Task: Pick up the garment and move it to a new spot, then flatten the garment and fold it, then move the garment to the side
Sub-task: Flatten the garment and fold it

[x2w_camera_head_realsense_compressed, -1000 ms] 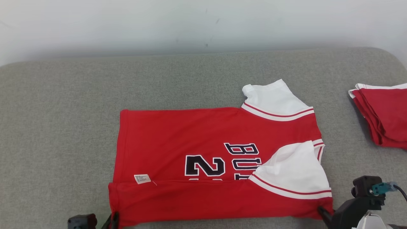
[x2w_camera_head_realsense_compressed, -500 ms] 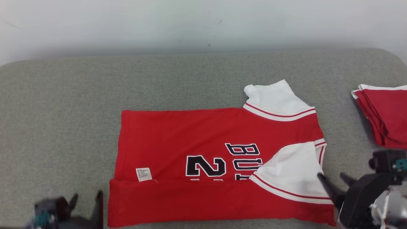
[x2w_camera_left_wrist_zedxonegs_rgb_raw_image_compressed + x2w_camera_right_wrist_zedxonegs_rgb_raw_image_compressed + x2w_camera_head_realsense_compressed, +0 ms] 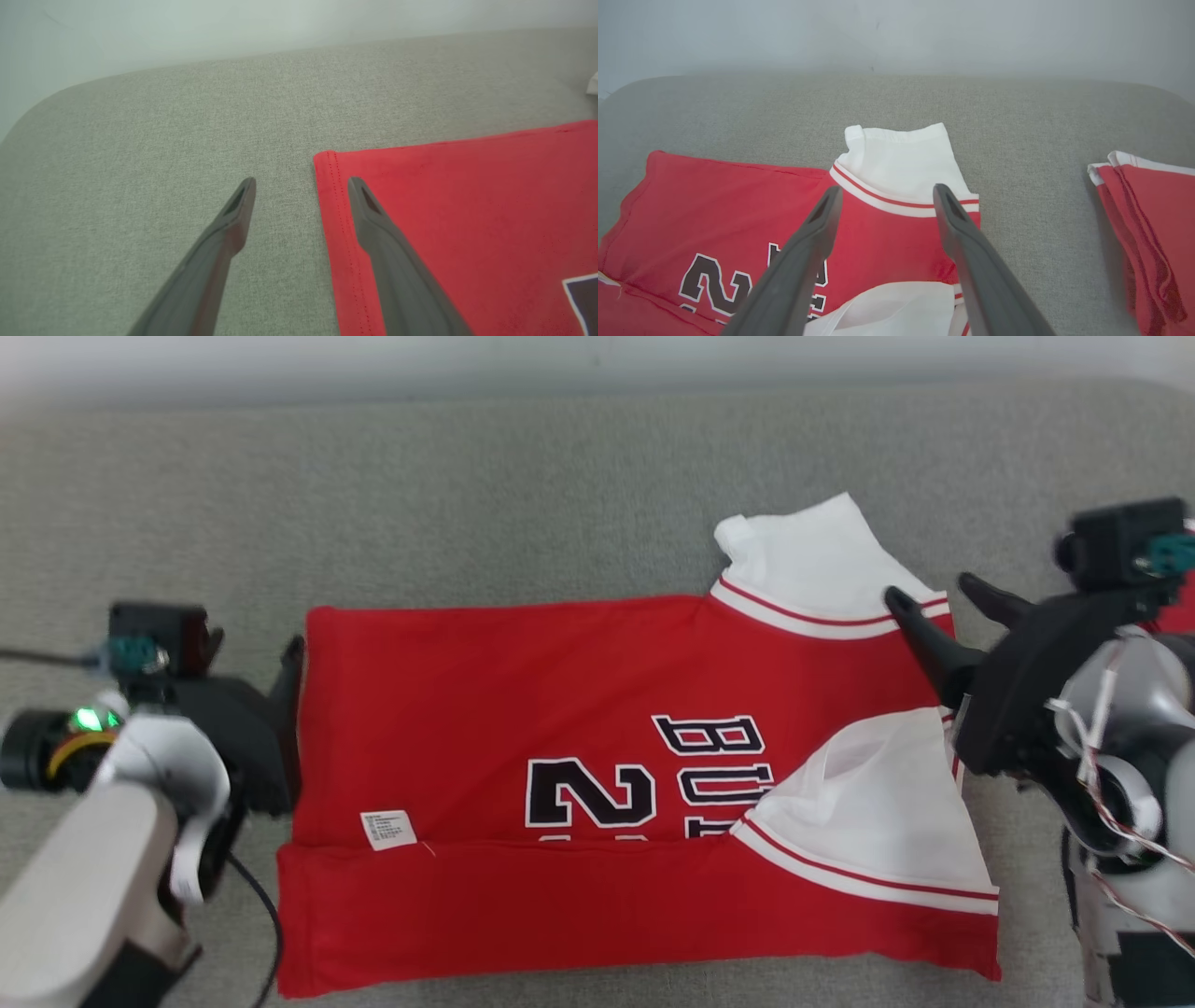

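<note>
1. Surface. Grey woven fabric, padded. Rounded far corners are seen in both wrist views.

2. Wall. Pale and plain, set directly behind the far edge of the surface. A small dark speck is noted on it.

3. Stack. Folded red cloth with white trim along the top edge, laid on the surface toward its right end. Several layered edges are shown on the side facing the middle.
</note>
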